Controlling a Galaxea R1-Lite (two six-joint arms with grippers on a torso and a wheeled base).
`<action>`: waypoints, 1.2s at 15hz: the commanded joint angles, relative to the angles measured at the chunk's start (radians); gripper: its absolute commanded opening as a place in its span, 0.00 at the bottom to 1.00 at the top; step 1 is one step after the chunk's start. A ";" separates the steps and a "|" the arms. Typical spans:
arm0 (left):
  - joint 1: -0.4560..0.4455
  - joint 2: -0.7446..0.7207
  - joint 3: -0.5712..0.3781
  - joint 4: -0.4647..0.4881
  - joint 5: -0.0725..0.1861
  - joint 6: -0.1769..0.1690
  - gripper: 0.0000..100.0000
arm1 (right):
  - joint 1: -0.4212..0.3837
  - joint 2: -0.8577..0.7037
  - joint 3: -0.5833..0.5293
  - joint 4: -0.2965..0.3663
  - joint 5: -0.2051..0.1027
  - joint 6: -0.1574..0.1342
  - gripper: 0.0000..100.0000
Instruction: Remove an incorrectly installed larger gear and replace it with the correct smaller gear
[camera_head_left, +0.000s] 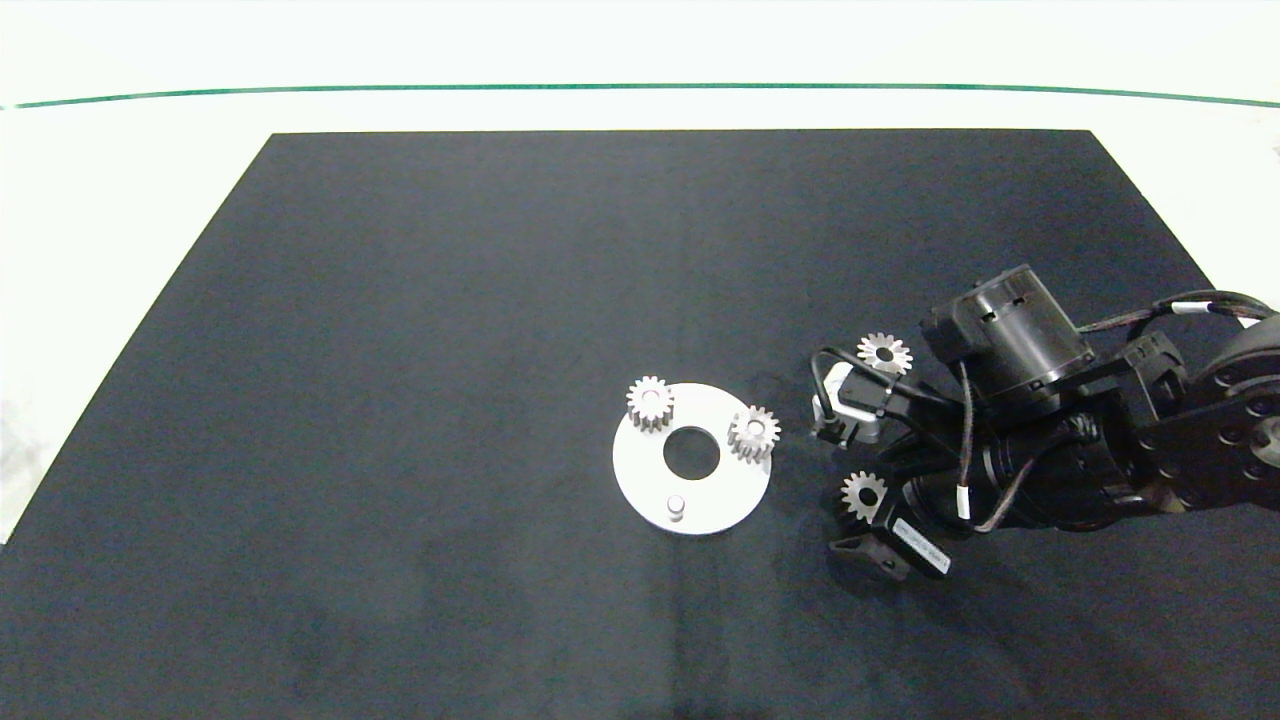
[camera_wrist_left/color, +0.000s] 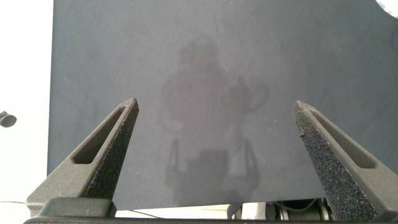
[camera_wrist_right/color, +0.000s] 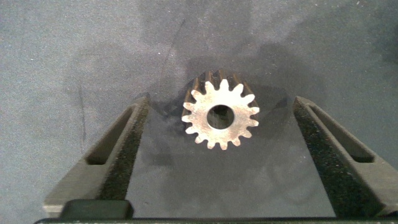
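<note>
**Right gripper open over a small gear on the mat**

The right gripper (camera_wrist_right/color: 221, 155) hangs low over the black mat (camera_head_left: 400, 400), right of the round white plate (camera_head_left: 640, 490), its grey fingers (camera_wrist_right/color: 121, 152) spread wide. Between them, touching neither, the smaller gear (camera_wrist_right/color: 221, 117) lies flat on the mat, blunt teeth and round bore facing up. In the head view this gear (camera_head_left: 863, 493) sits just at the gripper's tip. The larger gear (camera_head_left: 885, 353), with sharp starburst teeth, lies on the mat beyond the wrist, apart from the plate. On the plate two small gears (camera_head_left: 650, 402) (camera_head_left: 753, 433) sit on its far and right edges, beside the centre hole; a bare peg (camera_head_left: 676, 506) stands at its near edge. The left gripper (camera_wrist_left/color: 217, 143) is open wide above bare mat, out of the head view.
</note>
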 joint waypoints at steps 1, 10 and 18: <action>0.000 -0.003 0.000 0.002 0.002 0.001 1.00 | 0.002 0.002 0.004 0.001 -0.002 -0.004 0.87; 0.000 -0.004 0.000 0.002 0.002 0.001 1.00 | -0.002 0.002 0.016 0.001 -0.013 -0.004 0.69; 0.000 -0.011 0.000 0.002 0.002 0.007 1.00 | 0.001 0.024 0.030 -0.064 -0.014 -0.004 0.54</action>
